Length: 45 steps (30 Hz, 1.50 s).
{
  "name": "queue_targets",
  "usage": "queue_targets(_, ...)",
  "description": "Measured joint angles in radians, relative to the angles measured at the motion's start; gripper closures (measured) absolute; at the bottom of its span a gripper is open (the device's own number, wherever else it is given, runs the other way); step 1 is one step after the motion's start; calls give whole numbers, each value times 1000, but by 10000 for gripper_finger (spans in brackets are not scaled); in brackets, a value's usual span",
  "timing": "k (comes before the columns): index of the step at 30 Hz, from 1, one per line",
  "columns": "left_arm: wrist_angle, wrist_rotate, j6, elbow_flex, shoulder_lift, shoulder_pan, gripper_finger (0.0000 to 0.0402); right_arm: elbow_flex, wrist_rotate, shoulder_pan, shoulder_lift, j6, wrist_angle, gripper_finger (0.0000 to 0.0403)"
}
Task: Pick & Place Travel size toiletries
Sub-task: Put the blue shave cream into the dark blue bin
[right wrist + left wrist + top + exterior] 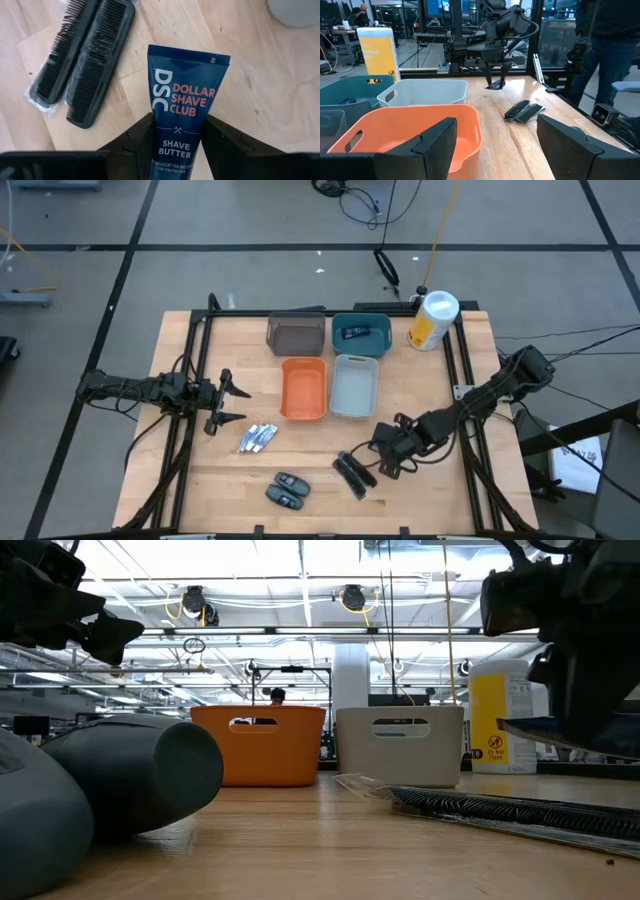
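Dark blue tube [182, 120] clamped in right gripper [175, 137] over tabletop's front half; best lifted level toward teal bin [361, 332]; left gripper [228, 404] released

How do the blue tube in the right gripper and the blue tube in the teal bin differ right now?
The blue tube in the right gripper is held between the fingers above the table beside the combs; the blue tube in the teal bin lies loose inside the bin. The held one is over the table's near half, the other at the far side. Both are dark blue.
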Motion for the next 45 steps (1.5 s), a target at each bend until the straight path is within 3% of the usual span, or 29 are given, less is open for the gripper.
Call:
queue_targets(14,0,0,0,0,0,0,128,1,11,-41,-42,-139,78,262)
queue_targets(30,0,0,0,0,0,0,128,2,292,-46,-221,-358,178,261)
queue_targets(38,0,0,0,0,0,0,128,-36,282,-105,-224,-475,317,261)
queue_targets(45,0,0,0,0,0,0,128,-108,193,-189,-245,-577,483,261)
